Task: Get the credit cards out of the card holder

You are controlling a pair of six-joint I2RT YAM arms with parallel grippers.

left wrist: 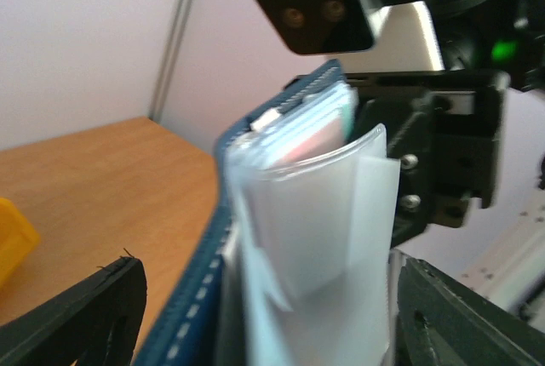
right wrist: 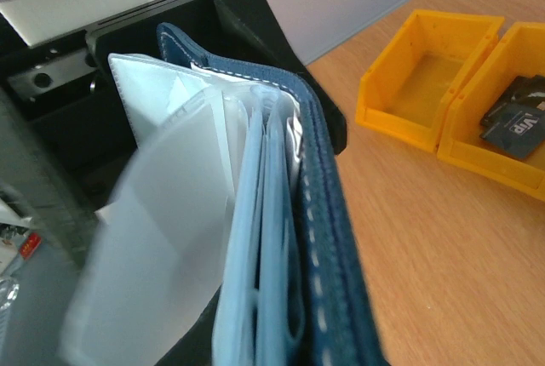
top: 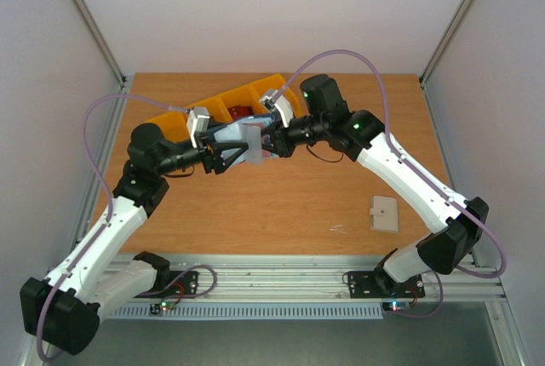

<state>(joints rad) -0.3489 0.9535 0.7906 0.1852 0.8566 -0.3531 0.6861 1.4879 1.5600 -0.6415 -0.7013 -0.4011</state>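
The card holder [top: 249,145], navy blue with clear and blue-grey inner sleeves, hangs in the air between both grippers over the middle of the table. In the left wrist view its navy cover [left wrist: 196,298] faces left and its sleeves fan open. A red and teal card edge [left wrist: 313,132] shows inside the sleeves. My left gripper [top: 226,157] has its fingers [left wrist: 85,319] on either side of the holder's near end. My right gripper [top: 272,140] grips the opposite end. In the right wrist view the holder [right wrist: 332,238] hides the fingers.
A row of yellow bins [top: 223,107] stands behind the grippers. One holds a dark card [right wrist: 511,119], and something red [top: 239,112] lies in another. A beige square pad [top: 384,214] lies on the table at the right front.
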